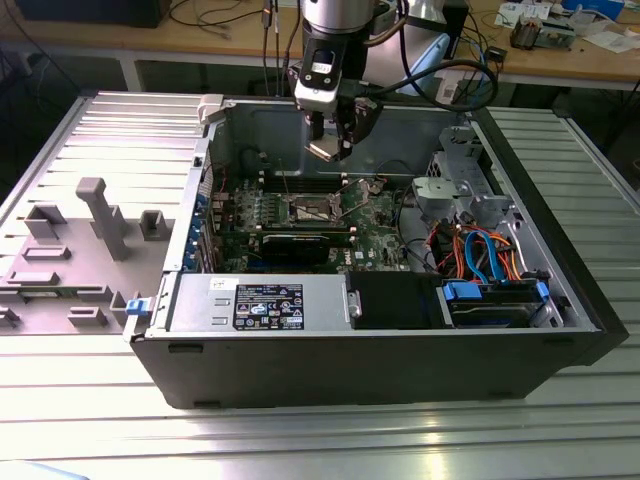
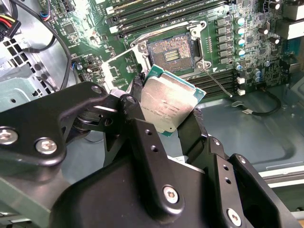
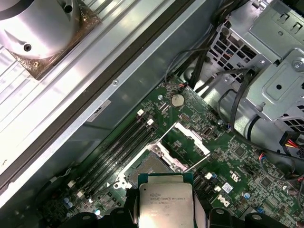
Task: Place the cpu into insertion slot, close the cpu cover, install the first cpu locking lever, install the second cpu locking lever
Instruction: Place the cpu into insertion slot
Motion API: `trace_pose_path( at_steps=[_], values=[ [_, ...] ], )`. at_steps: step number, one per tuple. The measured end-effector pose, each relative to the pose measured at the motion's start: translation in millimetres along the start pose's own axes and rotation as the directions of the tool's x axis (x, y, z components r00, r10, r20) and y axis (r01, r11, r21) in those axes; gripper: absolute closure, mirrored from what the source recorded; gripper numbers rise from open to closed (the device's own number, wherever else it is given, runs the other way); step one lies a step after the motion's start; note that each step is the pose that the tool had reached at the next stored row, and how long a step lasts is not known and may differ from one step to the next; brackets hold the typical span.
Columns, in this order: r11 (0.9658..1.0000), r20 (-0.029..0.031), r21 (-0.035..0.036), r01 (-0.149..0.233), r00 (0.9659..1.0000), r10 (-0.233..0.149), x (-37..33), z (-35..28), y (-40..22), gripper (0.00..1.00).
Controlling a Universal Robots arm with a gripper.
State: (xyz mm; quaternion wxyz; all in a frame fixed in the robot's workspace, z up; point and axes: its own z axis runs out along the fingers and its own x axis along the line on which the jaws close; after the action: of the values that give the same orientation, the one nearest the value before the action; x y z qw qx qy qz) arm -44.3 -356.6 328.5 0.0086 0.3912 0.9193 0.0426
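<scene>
Silvery-grey top showing, gripped by its edges: cpu (image 2: 168, 102) clamped in the tool (image 1: 335, 140), black fingers (image 2: 190, 126) closed narrow on two opposite sides. Hangs above the green board (image 3: 237, 156) inside the open computer case (image 1: 350, 360), well clear of the socket, not yet seated. Beneath it in the second wrist view, insertion slot (image 2: 171, 52) bare, dark pin field exposed. Right beside the slot, cpu cover (image 3: 194, 137) swung up and open. Case resting on ribbed metal worktop (image 1: 100, 420).

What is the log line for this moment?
gripper: shut on cpu | cpu: in air, unseated | insertion slot: empty | cpu cover: open
</scene>
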Motion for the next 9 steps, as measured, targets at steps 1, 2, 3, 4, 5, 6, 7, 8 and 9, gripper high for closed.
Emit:
trace_pose_path(
  at_steps=[1,2,3,4,5,6,7,8,9],
  values=[
    [1.0000,0.0001,0.0000,-0.001,1.0000,0.001,0.0,0.0,0.0,0.45],
    [1.0000,0.0002,0.0000,-0.002,1.0000,0.002,0.0,0.0,0.0,0.45],
    [1.0000,0.0004,0.0000,-0.003,1.0000,0.003,0.0,0.0,0.0,0.45],
    [1.0000,0.0005,0.0000,-0.005,1.0000,0.005,0.0,0.0,0.0,0.45],
    [1.0000,0.0005,0.0000,-0.005,1.0000,0.005,0.0,0.0,0.0,0.45],
    [1.0000,0.0006,0.0000,-0.006,1.0000,0.006,0.0,0.0,0.0,0.45],
    [1.0000,0.0008,0.0000,-0.007,1.0000,0.007,0.0,0.0,0.0,0.45],
    [1.0000,0.0008,0.0000,-0.008,1.0000,0.008,0.0,0.0,0.0,0.45],
    [1.0000,0.0009,-0.0001,-0.009,1.0000,0.009,0.0,0.0,0.0,0.45]
  ],
)
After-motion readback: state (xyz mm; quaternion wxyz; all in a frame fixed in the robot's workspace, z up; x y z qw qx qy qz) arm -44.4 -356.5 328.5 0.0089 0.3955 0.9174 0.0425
